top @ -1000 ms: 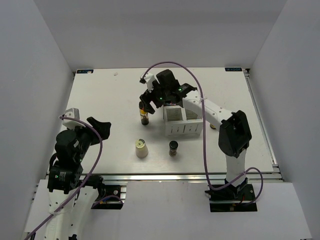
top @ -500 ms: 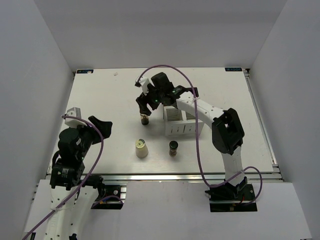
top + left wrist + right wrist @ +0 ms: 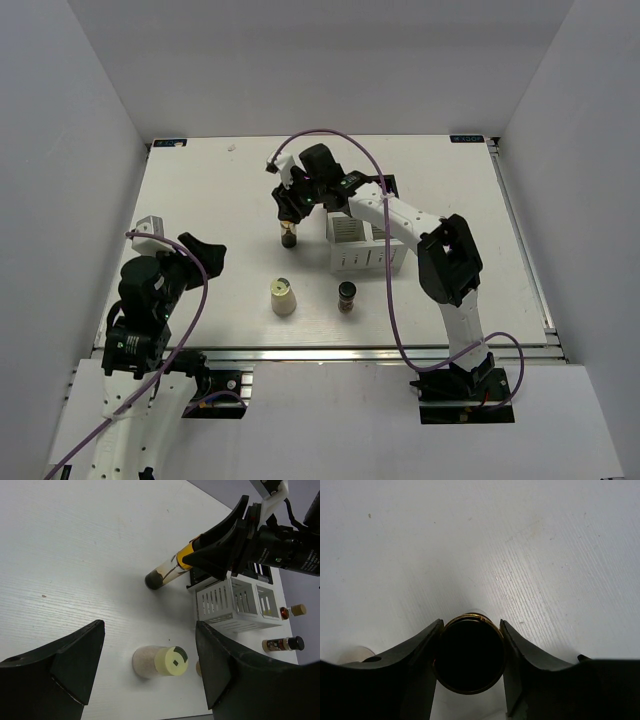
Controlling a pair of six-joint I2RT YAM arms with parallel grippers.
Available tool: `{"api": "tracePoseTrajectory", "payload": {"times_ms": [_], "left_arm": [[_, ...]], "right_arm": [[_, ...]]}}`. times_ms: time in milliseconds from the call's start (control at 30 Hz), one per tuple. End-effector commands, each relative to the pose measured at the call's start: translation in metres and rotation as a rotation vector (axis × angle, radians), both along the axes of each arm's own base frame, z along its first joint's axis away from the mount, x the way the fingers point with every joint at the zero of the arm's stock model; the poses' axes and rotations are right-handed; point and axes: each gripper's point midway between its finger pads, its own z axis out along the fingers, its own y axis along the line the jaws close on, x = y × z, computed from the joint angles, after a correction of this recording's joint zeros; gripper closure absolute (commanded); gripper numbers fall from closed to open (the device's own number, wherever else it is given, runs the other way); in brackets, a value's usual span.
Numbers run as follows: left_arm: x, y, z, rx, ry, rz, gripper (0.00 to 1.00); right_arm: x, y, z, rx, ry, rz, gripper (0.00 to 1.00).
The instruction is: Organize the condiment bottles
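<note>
A tall dark bottle with a yellow label [image 3: 290, 238] stands left of the white slotted box [image 3: 365, 258]. My right gripper [image 3: 291, 212] comes down over it, shut on its top. In the right wrist view both fingers [image 3: 422, 652] press the sides of the round dark cap [image 3: 469, 657]. The left wrist view shows the same tall bottle [image 3: 164, 573]. A cream conical bottle [image 3: 283, 297] and a short dark-capped jar [image 3: 346, 296] stand near the front. My left gripper [image 3: 203, 255] hangs open at the left; in its wrist view the cream bottle [image 3: 157, 661] lies between its jaws, well below them.
The box [image 3: 235, 602] has several compartments. Beyond it the left wrist view shows a small bottle with a black cap [image 3: 282, 643] and one with a tan cap [image 3: 292, 611]. White walls close the table at the left, back and right.
My right gripper has dropped a little over the tall bottle and its jaws have closed from wide open onto the cap. The left arm has barely moved.
</note>
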Motion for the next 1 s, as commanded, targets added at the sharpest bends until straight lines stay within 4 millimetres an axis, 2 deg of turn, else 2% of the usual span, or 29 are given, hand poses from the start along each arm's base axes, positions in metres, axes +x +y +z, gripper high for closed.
{"api": "tracePoseTrajectory", "payload": {"times_ms": [0, 100, 133, 300, 333, 467, 500, 567, 600, 667, 700, 900, 967], "left_arm": [[-0.001, -0.002, 0.001, -0.011, -0.01, -0.011, 0.17], [0.0, -0.006, 0.0, -0.017, -0.013, -0.031, 0.17], [0.0, -0.007, -0.001, -0.019, -0.013, -0.038, 0.17], [0.002, -0.021, -0.003, -0.036, -0.013, -0.118, 0.18], [0.003, -0.023, -0.003, -0.037, -0.01, -0.127, 0.18], [0.005, -0.029, -0.006, -0.044, 0.002, -0.163, 0.19], [0.005, -0.031, -0.006, -0.045, 0.005, -0.175, 0.19], [0.006, -0.032, -0.007, -0.044, 0.003, -0.182, 0.19], [0.006, -0.034, -0.008, -0.046, 0.006, -0.191, 0.19], [0.006, -0.035, -0.009, -0.051, 0.001, -0.198, 0.19], [0.006, -0.036, -0.012, -0.056, 0.008, -0.204, 0.19], [0.01, -0.045, -0.018, -0.079, 0.018, -0.245, 0.19], [0.013, -0.046, -0.019, -0.081, 0.019, -0.251, 0.18]], "right_arm": [[0.003, 0.013, 0.032, 0.066, -0.071, 0.046, 0.72], [0.0, 0.016, 0.055, 0.099, -0.104, 0.082, 0.87], [-0.002, 0.015, 0.062, 0.101, -0.104, 0.087, 1.0], [0.001, 0.012, 0.111, 0.176, -0.131, 0.102, 1.0], [0.002, 0.012, 0.129, 0.199, -0.144, 0.099, 1.0], [0.008, -0.005, 0.169, 0.252, -0.143, 0.066, 1.0], [0.011, -0.016, 0.182, 0.268, -0.147, 0.043, 1.0], [0.014, -0.03, 0.189, 0.268, -0.147, 0.013, 1.0], [0.019, -0.045, 0.201, 0.274, -0.167, -0.023, 1.0], [0.026, -0.063, 0.203, 0.268, -0.163, -0.068, 1.0], [0.035, -0.082, 0.211, 0.272, -0.181, -0.111, 1.0], [0.064, -0.147, 0.211, 0.239, -0.182, -0.241, 1.0], [0.067, -0.157, 0.207, 0.228, -0.177, -0.259, 1.0]]}}
